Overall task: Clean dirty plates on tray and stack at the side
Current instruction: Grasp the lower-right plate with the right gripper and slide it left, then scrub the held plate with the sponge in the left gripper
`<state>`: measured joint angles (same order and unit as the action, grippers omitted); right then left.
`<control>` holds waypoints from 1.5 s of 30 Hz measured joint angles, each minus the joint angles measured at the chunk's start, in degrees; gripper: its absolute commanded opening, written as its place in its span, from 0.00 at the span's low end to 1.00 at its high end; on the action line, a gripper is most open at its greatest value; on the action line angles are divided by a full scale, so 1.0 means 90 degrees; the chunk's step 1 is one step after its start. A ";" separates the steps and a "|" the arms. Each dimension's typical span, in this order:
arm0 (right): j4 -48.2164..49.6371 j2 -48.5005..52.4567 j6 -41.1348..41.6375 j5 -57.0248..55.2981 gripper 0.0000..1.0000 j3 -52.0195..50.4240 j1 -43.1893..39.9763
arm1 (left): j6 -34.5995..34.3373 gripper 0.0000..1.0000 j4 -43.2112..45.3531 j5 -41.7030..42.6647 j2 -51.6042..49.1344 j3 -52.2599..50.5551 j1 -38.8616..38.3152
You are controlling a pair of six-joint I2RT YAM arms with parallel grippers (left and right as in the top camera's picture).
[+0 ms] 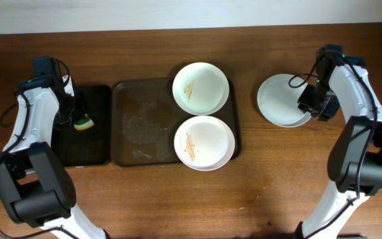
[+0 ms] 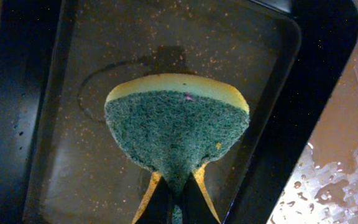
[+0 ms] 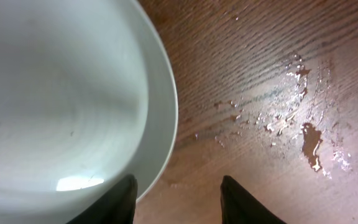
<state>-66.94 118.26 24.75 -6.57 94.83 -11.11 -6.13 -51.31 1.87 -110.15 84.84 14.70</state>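
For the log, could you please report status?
Left gripper shut on sponge over black tray. Right gripper open by clean plate. Streaked plates on brown tray.

Orange-streaked white plates [image 1: 204,143], dark brown tray [image 1: 138,123]

Plate [image 3: 61,93] cut off; sponge [image 2: 176,134] pinched in left fingers [image 2: 160,211].

Black tray [image 1: 97,147], sponge [image 1: 83,123], wooden table [image 1: 277,189]
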 measured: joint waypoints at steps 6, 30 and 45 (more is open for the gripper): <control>-0.0942 -0.0595 -0.1231 0.2229 0.47 0.0923 0.0682 | -0.0002 0.01 0.0019 0.0000 0.0000 0.0000 0.0000; 0.1564 -0.0573 -0.0576 0.2652 0.04 -0.2067 0.3925 | -0.0019 0.01 0.0019 -0.0002 0.0000 -0.0002 0.0000; 0.4107 0.0121 0.2591 0.1399 0.04 -0.1523 0.5391 | 0.0449 0.01 -0.0073 0.0930 0.0495 0.0500 -0.0265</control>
<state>-29.98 119.35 48.07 6.02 81.12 37.41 -2.09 -51.96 10.24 -105.69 89.34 12.32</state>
